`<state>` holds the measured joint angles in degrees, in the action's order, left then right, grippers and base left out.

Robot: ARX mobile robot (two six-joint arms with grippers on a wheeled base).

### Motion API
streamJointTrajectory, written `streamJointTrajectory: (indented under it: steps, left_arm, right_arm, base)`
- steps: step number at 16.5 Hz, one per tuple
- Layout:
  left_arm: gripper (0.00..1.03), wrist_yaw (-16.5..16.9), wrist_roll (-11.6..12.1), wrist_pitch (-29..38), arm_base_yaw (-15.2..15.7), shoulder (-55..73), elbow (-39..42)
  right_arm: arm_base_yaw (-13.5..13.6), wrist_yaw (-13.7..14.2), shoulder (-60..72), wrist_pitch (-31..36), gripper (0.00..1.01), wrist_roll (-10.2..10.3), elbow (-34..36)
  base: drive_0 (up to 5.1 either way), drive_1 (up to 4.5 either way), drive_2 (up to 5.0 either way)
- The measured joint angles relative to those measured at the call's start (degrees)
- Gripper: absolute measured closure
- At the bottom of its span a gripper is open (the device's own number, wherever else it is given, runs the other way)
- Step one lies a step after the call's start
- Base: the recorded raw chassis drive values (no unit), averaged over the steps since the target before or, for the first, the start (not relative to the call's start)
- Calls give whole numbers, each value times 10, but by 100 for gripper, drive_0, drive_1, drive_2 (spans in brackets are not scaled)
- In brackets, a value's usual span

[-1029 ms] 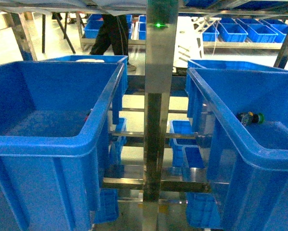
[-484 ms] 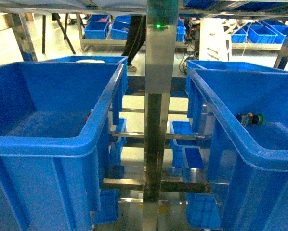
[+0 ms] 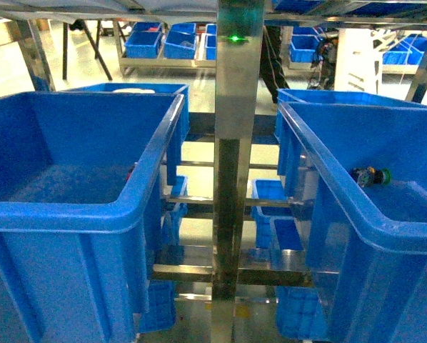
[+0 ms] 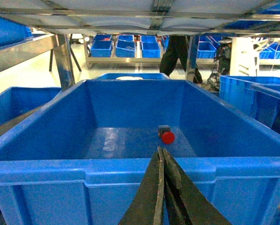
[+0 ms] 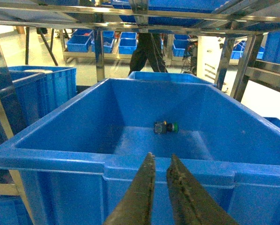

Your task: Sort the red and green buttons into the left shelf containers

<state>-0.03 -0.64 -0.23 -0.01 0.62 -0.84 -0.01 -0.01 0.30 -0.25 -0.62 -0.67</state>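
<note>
Shelf point(image 3: 236, 143) bins — left point(image 4: 46, 166) red button point(image 4: 167, 136), right point(image 5: 60, 159) green button point(image 5: 166, 127).

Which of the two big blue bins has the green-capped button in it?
The right bin, holding the green button. The left bin holds a red button.

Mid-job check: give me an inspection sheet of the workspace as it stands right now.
Surface: steel shelf rack with a lit green indicator.
Job's things: red button on the floor of the left bin; green button on the floor of the right bin.
Clutter: smaller blue bins on lower shelves.
Grippers: left gripper shut, empty, before the left bin's rim; right gripper slightly open, empty, before the right bin's rim.
Cables: nothing seen.
Surroundings: a person walking past racks of blue bins behind.
</note>
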Motion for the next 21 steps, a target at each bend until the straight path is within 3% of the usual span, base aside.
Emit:
streamJointTrajectory:
  steps: [4, 8, 9, 10, 21]
  left_arm:
    - [65, 0, 0, 0, 0, 0, 0]
    - [24, 0, 0, 0, 0, 0, 0]
    - [9, 0, 0, 0, 0, 0, 0]
    - [4, 0, 1, 0, 0, 0, 0]
    - [5, 0, 1, 0, 0, 0, 0]
  right_arm:
    - [0, 0, 0, 0, 54, 0, 0]
    - [0, 0, 0, 0, 12, 0, 0]
    - [0, 0, 0, 0, 1, 1, 0]
    - [0, 0, 0, 0, 4, 0, 0]
    - [0, 0, 0, 0, 3, 0, 0]
  base:
    - [0, 0, 0]
    - [0, 0, 0]
    - [0, 0, 0]
    - [0, 0, 0]
    - [0, 0, 0]
